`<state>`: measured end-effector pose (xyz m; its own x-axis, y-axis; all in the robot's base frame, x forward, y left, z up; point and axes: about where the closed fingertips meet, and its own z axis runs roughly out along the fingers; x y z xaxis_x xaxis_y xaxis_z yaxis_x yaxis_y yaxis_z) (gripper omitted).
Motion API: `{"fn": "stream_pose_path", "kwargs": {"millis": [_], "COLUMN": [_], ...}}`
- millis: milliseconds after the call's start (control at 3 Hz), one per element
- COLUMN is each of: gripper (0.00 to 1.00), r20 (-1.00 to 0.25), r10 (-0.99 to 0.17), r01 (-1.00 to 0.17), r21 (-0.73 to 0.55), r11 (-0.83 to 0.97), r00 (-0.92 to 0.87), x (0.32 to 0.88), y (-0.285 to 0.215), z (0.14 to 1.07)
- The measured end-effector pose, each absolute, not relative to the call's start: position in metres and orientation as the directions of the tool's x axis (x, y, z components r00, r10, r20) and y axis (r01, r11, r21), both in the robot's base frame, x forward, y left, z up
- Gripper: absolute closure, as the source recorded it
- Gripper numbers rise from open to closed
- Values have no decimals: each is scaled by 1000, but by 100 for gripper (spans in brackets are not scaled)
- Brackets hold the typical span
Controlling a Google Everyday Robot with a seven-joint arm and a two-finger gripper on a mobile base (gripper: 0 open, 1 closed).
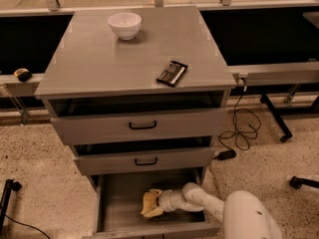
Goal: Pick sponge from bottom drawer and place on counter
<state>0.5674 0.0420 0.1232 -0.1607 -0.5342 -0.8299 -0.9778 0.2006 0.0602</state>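
Observation:
The bottom drawer (117,208) is pulled open below the two upper drawers. My gripper (152,204) is down inside it, reaching in from the right on the white arm (199,200). A pale yellow-tan shape, the sponge (147,201), sits right at the gripper's tip on the drawer floor. I cannot make out where the sponge ends and the gripper begins. The counter (99,59) is the grey top of the cabinet, well above the gripper.
A white bowl (124,25) stands at the back of the counter and a black flat packet (172,73) lies near its front right. The top drawer (142,125) and the middle drawer (144,161) stand slightly open above the arm. A cable (241,128) lies on the floor to the right.

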Motion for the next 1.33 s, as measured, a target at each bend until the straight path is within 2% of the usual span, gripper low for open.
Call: {"fn": "stream_pose_path", "kwargs": {"millis": [667, 1000, 1333], "gripper": [73, 96, 100], "r20": [-820, -830, -874], "r10": [-539, -539, -478], "r01": [-974, -976, -969], "r21": [90, 25, -31], "r11": [210, 215, 243], "r00": [-192, -141, -91], "x": [565, 566, 559], "y": [39, 30, 15], "z": [114, 138, 173]}}
